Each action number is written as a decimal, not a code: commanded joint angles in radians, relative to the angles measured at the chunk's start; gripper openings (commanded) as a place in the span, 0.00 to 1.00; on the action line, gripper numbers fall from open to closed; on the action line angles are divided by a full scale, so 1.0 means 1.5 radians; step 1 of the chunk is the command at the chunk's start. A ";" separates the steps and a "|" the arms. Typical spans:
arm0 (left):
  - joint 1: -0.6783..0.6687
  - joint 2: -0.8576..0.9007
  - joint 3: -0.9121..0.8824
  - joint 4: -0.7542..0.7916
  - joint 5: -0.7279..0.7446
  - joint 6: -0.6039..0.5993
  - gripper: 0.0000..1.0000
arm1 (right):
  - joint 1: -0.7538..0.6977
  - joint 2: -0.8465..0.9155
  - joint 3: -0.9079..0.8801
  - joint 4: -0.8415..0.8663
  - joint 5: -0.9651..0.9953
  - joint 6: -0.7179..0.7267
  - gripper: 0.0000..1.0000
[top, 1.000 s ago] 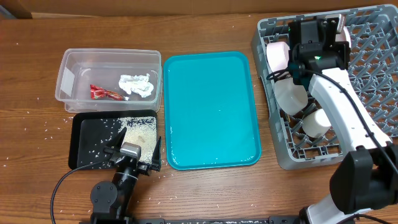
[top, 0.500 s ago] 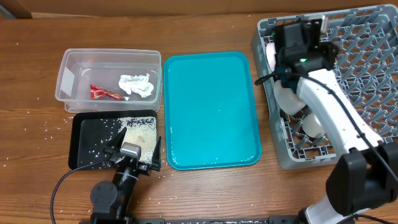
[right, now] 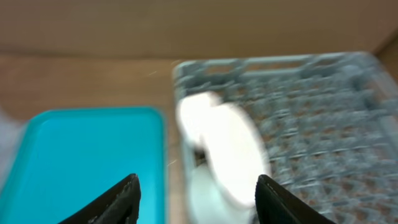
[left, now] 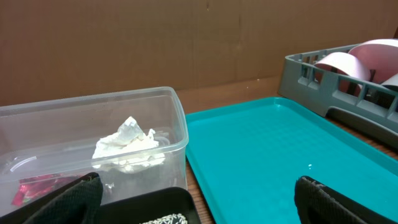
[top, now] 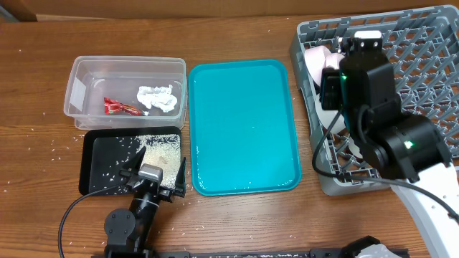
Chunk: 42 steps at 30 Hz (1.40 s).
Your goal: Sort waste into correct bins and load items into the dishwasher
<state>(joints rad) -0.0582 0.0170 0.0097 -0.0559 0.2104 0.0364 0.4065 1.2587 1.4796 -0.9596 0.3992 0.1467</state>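
Observation:
The clear tub holds a crumpled red wrapper and a white tissue wad. In front of it, the black tray carries a heap of rice. My left gripper rests open at that tray's front right corner, nothing between its fingers. The grey dish rack stands at the right with white plates upright at its left side. My right arm hangs high over them. The right gripper is open and empty above a blurred plate.
A large teal tray lies between the bins and the rack. Loose rice grains are scattered on the wooden table around the black tray. A cardboard wall runs along the back.
The right gripper has opened and lifted away from the plates at the rack's back left, coming up and to the left. The plates stay in the rack. The left arm has not moved.

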 commanded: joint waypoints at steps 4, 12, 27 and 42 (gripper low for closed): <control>0.004 -0.004 -0.003 0.001 0.011 0.006 1.00 | 0.002 -0.004 0.005 -0.037 -0.241 0.026 0.68; 0.004 -0.004 -0.003 0.001 0.011 0.006 1.00 | 0.007 -0.008 0.005 -0.055 -0.422 0.065 1.00; 0.004 -0.004 -0.003 0.001 0.011 0.006 1.00 | 0.089 -0.052 0.005 -0.026 -0.468 0.065 1.00; 0.004 -0.004 -0.003 0.001 0.010 0.006 1.00 | 0.091 -0.052 0.005 -0.027 -0.477 0.039 1.00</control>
<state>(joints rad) -0.0582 0.0170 0.0097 -0.0559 0.2104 0.0364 0.5385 1.1885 1.4792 -1.0069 -0.3099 0.2287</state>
